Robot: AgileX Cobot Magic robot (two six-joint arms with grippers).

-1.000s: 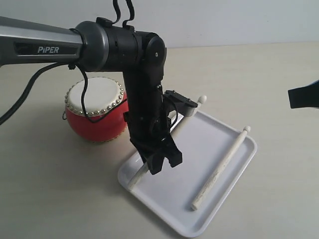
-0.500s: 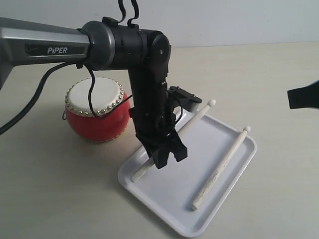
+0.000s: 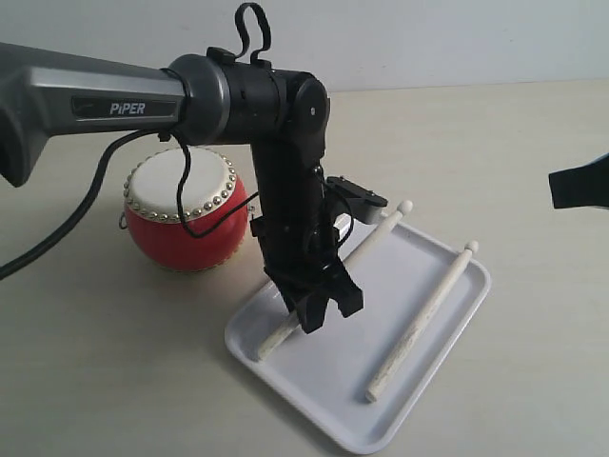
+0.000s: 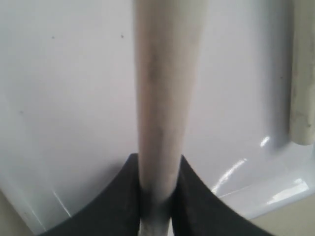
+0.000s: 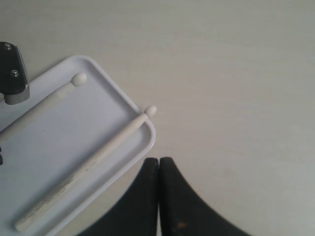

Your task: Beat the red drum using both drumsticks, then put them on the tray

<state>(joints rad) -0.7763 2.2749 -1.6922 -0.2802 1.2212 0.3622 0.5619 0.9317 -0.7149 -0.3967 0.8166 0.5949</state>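
Clamps the first drumstick [image 3: 377, 233] [image 4: 160, 98] in the left gripper [image 3: 324, 309] [image 4: 156, 196], black fingers pressed against both sides of the shaft, nearer the butt than the bead. Holds it tilted over the tray [image 3: 328, 376] [image 4: 59, 98] [image 5: 64, 137]: butt end low at the near left corner, at or just above the white floor, cannot tell which; bead tip raised above the far rim. Points that gripper downward from a dark wrist on a grey arm [image 3: 105, 95] marked PIPER, reaching in from the left of the exterior view.

Holds the right gripper [image 5: 158, 164] [image 3: 580, 186] with fingers pressed flat together and nothing between them, above bare table [image 3: 114, 362] [image 5: 236, 73], off the tray's right side.

Shows the second drumstick [image 3: 419, 324] [image 4: 301, 73] [image 5: 88, 167] lying flat on the right half of the tray, free of both grippers, roughly parallel to the first, bead tip at the far right rim.

Shows the red drum [image 3: 186, 228] upright on the table, just left of the tray, cream studded skin facing up, partly behind the wrist and a hanging black cable [image 3: 181, 190], apart from both sticks.
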